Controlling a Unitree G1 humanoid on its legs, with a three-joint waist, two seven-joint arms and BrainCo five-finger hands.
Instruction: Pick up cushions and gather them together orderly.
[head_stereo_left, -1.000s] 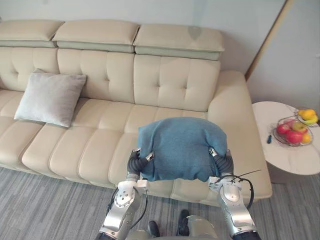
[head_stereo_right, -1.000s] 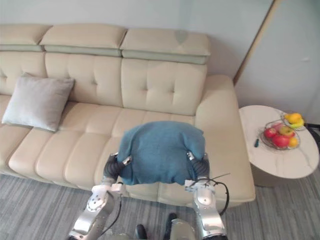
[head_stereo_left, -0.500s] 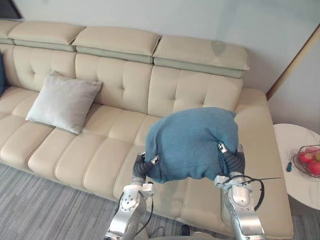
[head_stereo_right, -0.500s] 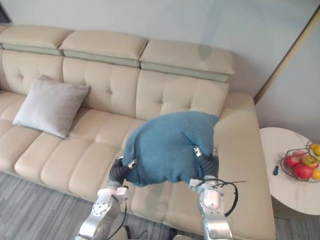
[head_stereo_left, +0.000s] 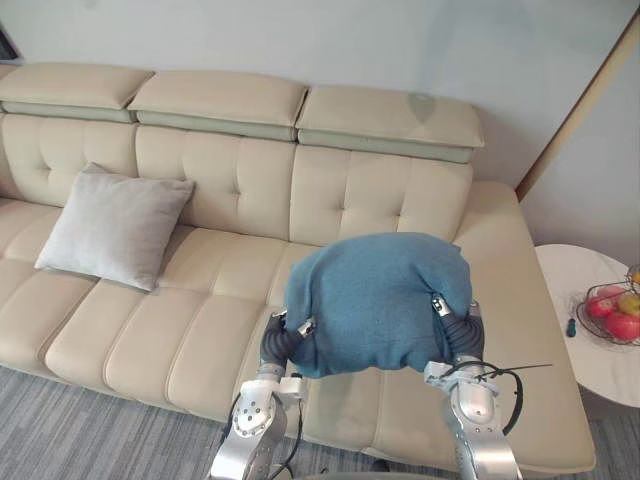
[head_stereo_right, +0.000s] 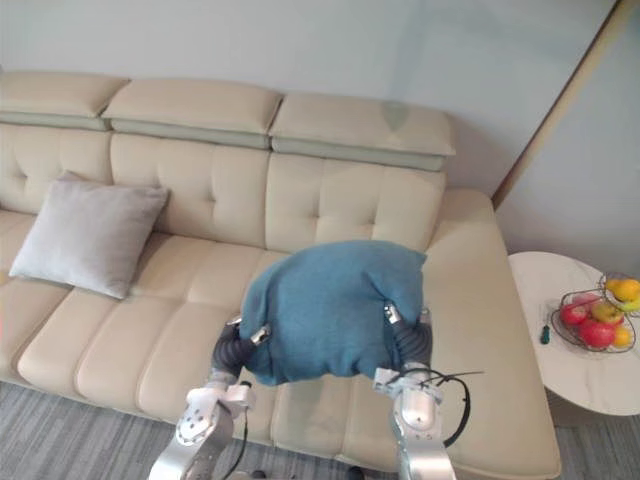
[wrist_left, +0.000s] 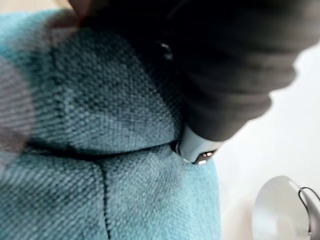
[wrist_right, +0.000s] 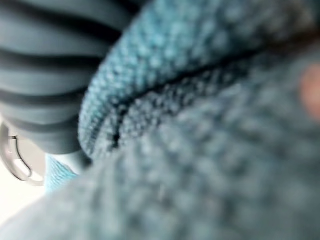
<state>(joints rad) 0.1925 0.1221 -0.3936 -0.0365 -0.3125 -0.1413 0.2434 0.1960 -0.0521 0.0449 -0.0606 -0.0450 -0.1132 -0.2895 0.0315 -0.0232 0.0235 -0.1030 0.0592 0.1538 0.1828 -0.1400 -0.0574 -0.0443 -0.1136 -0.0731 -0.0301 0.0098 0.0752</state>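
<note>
The blue cushion (head_stereo_left: 375, 300) is held above the sofa's (head_stereo_left: 200, 330) front edge, towards its right end. It is pressed between the left hand (head_stereo_left: 281, 342) at its lower left corner and the right hand (head_stereo_left: 462, 334) at its right side. Both hands pinch the fabric at the cushion's edges. A grey cushion (head_stereo_left: 115, 225) leans on the backrest near the left end.

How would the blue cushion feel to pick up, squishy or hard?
Probably squishy and floppy: the blue cushion bulges and sags between the left hand and right hand, and its cloth creases where they pinch it. Likely light for its size, since two edge grips hold it above the sofa. Its rough weave looks unlikely to slip.
</note>
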